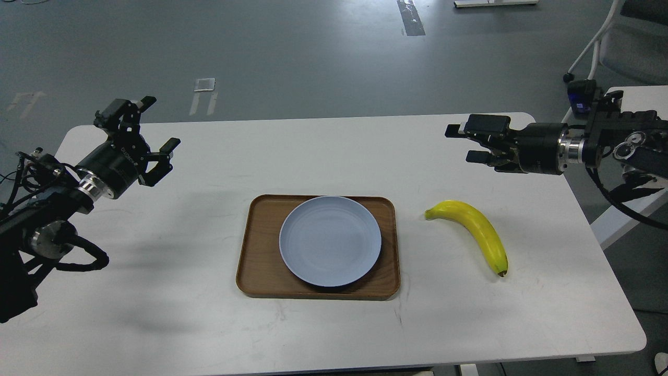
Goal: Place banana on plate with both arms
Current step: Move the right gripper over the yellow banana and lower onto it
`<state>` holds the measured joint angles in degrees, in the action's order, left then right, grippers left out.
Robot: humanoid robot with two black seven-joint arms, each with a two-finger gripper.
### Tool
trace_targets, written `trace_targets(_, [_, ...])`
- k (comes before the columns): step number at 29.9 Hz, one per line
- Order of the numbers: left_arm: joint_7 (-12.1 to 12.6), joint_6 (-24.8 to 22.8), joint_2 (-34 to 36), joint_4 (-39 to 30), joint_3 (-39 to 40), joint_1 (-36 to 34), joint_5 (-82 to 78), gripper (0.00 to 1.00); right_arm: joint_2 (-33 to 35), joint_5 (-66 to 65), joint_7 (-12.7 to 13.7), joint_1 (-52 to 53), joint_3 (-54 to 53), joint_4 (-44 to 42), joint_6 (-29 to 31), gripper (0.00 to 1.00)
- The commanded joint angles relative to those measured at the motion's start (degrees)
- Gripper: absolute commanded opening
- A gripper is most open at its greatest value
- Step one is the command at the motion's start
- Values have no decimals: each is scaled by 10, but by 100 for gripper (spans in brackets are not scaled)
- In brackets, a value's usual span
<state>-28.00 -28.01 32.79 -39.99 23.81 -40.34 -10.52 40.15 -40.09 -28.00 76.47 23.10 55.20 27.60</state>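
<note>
Head view, looking forward and down on a white table (334, 156). At centre lies a brown wooden tray (258, 261) bearing the plate (330, 241), round, pale blue-grey, and bare. The banana (477, 232) rests on the tabletop to the right of the tray, apart from it, its greenish stem end pointing toward the tray and its dark tip toward the near edge.

The left gripper (151, 125) hangs above the far left part of the table, well apart from both tray and fruit; its jaws stand wide open and hold nothing. The right gripper (462, 143) is raised above the far right part of the table, beyond the banana and not touching it, pointing leftward; its two fingers show a gap between them (a moderate opening, as far as this side-on angle allows) and it too is empty.

Progress: by these positions the task appears to be at its start. Nothing is grasped and nothing is placed. What is left is the whole sequence: reaching the banana, closing on it, carrying it over the tray rim, and setting it on the plate.
</note>
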Motion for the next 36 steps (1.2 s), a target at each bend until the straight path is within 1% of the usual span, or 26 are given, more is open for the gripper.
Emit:
trace_targets(1, [0, 0, 0, -1, 1, -1, 0, 98, -40, -73, 0, 36, 94, -4, -41, 100])
trace_targets(2, [0, 0, 0, -1, 1, -1, 0, 98, -50, -100, 0, 36, 120, -7, -69, 100])
trace_targets(4, [0, 0, 0, 0, 2, -1, 0, 98, -60, -132, 0, 37, 160, -8, -104, 100])
trace_targets(6, [0, 0, 0, -1, 2, -1, 0, 98, -65, -143, 0, 37, 183, -10, -115, 100])
trace_targets(8, [0, 0, -1, -1, 5, -1, 0, 98, -67, -156, 0, 41, 207, -21, -119, 100])
trace_targets(12, [0, 0, -2, 0, 12, -2, 0, 98, -74, -165, 0, 42, 210, -27, -119, 100])
trace_targets(17, [0, 0, -2, 0, 25, -2, 0, 98, -112, -163, 0, 36, 258, -51, -128, 100])
trace_targets(20, [0, 0, -2, 1, 29, -2, 0, 98, -120, -163, 0, 33, 263, -51, -140, 100])
trace_targets(22, [0, 0, -4, 1, 33, -2, 0, 98, -138, -163, 0, 25, 266, -58, -141, 100])
trace_targets(26, [0, 0, -4, 1, 33, -1, 0, 98, -145, -163, 0, 11, 268, -74, -141, 98])
trace_targets(29, [0, 0, -4, 1, 33, -2, 0, 98, -149, -163, 0, 2, 268, -75, -141, 95])
trace_targets(32, [0, 0, -4, 1, 33, -1, 0, 98, -150, -163, 0, -5, 269, -76, -141, 91])
trace_targets(33, [0, 0, -4, 1, 34, -2, 0, 98, -150, -163, 0, -5, 269, -76, -141, 86])
trace_targets(34, [0, 0, -4, 1, 34, -1, 1, 98, -150, -163, 0, -5, 269, -76, -141, 76])
trace_targets(35, [0, 0, -4, 1, 34, -2, 1, 98, -150, -163, 0, -5, 270, -76, -141, 70])
trace_targets(36, [0, 0, -4, 1, 34, -1, 0, 98, -150, -163, 0, -5, 270, -76, -141, 59])
